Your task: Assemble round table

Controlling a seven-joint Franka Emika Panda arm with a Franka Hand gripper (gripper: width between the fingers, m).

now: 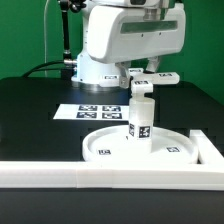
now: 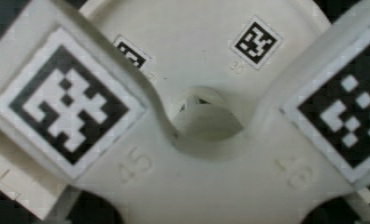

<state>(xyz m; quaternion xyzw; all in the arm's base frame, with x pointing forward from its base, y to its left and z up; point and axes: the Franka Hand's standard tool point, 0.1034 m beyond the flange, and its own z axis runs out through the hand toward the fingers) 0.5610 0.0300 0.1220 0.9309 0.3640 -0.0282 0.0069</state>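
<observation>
The large round disc (image 1: 108,142) lies flat on the black table, near the front. The short thick post (image 1: 141,120) stands upright at its middle. The small cross-shaped piece (image 1: 140,94) is just above the post, held in my gripper (image 1: 141,86), which comes straight down on it. In the wrist view the cross-shaped piece (image 2: 208,140) fills the picture, with big tags on two arms and a notch between them. The disc (image 2: 191,28) shows behind it, and the post shows in the notch. My gripper (image 2: 203,203) looks shut on the piece, with dark fingertips at both sides.
The marker board (image 1: 98,110) lies flat behind the disc toward the exterior view's left. A long white border bar (image 1: 90,176) runs along the front, and another (image 1: 208,150) stands at the exterior view's right. The robot base (image 1: 95,65) stands at the back.
</observation>
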